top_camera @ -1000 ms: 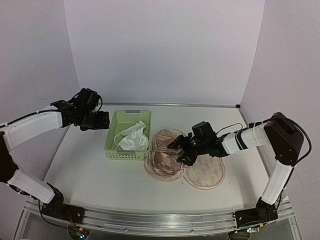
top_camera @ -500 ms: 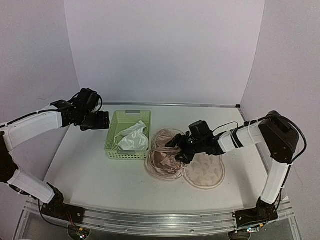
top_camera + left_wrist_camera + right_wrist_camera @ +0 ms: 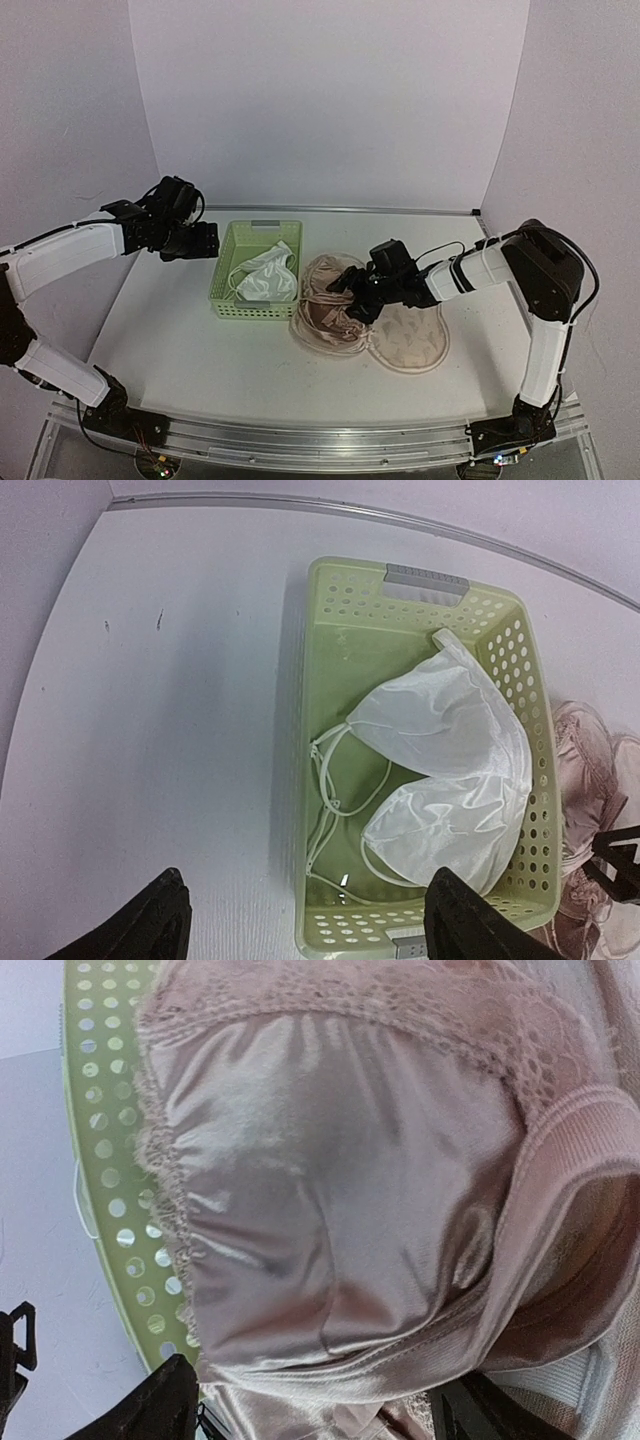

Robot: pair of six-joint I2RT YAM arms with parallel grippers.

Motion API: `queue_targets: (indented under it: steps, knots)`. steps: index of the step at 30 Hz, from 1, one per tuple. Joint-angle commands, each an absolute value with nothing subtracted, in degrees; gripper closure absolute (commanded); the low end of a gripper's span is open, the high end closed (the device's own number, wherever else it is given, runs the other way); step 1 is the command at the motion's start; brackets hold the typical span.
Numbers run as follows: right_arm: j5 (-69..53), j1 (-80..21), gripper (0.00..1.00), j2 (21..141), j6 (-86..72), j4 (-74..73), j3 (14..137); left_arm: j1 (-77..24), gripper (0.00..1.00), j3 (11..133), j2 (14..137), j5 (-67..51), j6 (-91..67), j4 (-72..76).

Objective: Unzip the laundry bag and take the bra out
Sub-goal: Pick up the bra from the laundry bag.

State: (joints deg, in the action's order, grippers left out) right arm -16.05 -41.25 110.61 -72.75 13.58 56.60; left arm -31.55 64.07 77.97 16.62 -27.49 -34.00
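The beige laundry bag (image 3: 412,345) lies flat on the table right of the basket, and its right lobe shows whole, with the rim of its left lobe around the bra. A pink satin and lace bra (image 3: 322,318) lies bunched over its left part. My right gripper (image 3: 354,296) is open and low over the bra. In the right wrist view the pink cup (image 3: 340,1200) fills the frame between the spread fingers (image 3: 165,1405). My left gripper (image 3: 192,243) is open and empty, held above the table left of the basket. Its fingertips (image 3: 145,925) show wide apart in the left wrist view.
A light green slotted basket (image 3: 226,268) stands left of the bag and holds a white bra (image 3: 266,272). It also shows in the left wrist view (image 3: 330,620), with the white bra (image 3: 450,760) inside. The basket wall (image 3: 110,1180) is close beside the pink bra.
My right gripper has moved a little left and farther back over the pink bra, toward the basket. The bra has bunched slightly. The left arm has not moved.
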Motion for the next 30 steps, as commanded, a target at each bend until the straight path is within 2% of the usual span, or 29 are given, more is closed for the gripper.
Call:
queue_targets:
  steps: [1,3,6,11,21,30]
  knots:
    - [-14.72,-41.75,0.2,112.65,-73.32,15.36,59.59,-31.29,0.2,65.27,75.94,17.24,-27.42,-32.91]
    - [-14.93,-41.86,0.22,113.2,-73.61,15.63,59.91,-31.29,0.2,65.22,75.87,17.23,-27.38,-32.96]
    - [-15.2,-41.86,0.32,113.72,-74.05,16.11,59.88,-31.31,0.2,65.23,75.76,17.39,-27.32,-32.98]
    - [-15.64,-41.92,0.57,113.73,-74.36,17.12,59.64,-31.29,0.19,65.14,75.76,17.4,-27.25,-32.96]
    - [-15.28,-41.89,1.0,112.96,-74.6,17.67,59.11,-31.29,0.19,65.14,75.5,17.4,-27.3,-33.05]
    - [-13.89,-41.86,1.0,108.59,-74.15,18.28,57.57,-31.29,0.19,64.96,74.76,17.33,-27.64,-33.05]
